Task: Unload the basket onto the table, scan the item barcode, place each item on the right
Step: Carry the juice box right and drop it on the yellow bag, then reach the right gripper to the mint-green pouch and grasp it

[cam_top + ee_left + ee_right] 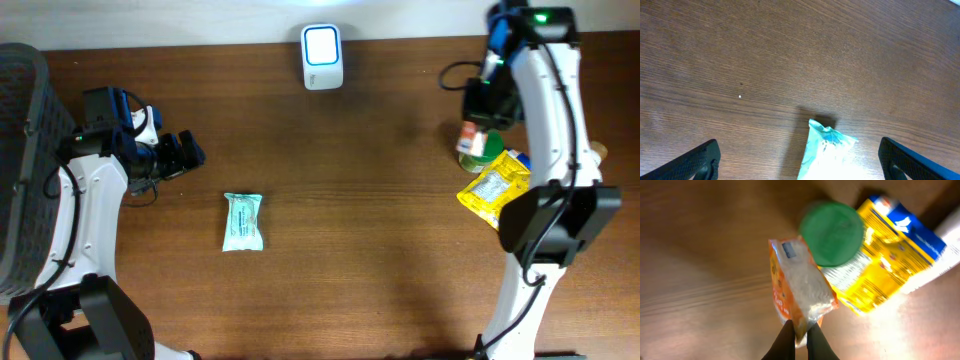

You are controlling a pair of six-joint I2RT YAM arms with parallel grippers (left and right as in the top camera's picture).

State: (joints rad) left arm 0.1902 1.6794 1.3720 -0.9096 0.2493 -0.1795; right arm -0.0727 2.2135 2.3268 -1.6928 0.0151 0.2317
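Observation:
In the right wrist view my right gripper [800,332] is shut on the lower edge of an orange-and-clear packet [800,282], which hangs above the table. In the overhead view that gripper [487,105] is at the far right and covers only part of the packet. The white scanner [322,57] stands at the back middle, well left of it. A teal packet [243,221] lies flat left of centre. My left gripper [185,152] is open just up and left of it. In the left wrist view the teal packet [827,152] lies between the spread fingers [700,161].
Under the right gripper stands a jar with a green lid [831,232], and beside it lies a yellow-and-blue packet [890,265]; the yellow packet [495,187] also shows overhead. A dark mesh basket [20,150] fills the left edge.

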